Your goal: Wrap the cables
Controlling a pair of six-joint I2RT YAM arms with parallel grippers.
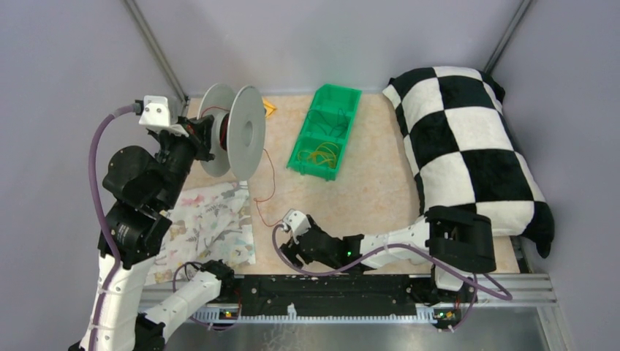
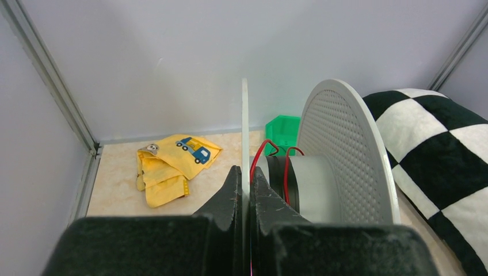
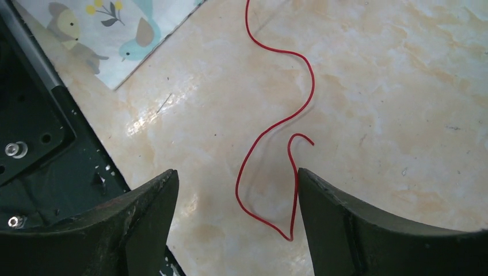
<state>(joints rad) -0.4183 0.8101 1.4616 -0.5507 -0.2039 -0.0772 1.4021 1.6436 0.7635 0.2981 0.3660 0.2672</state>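
Low along the bottom of the top view, the right arm stretches leftward, its right gripper [image 3: 236, 190] spread wide just above the bench [image 3: 403, 86]. The red cable [image 3: 275, 125] lies loose on the bench, its curled end between the fingers, untouched. At the left of that view the left arm stands raised and folded, the left gripper [image 2: 246, 172] clamped on a thin flange of the upright spool [image 1: 245, 131]. The left wrist view shows red turns on the hub and a yellow cloth [image 2: 172, 164] in the far corner.
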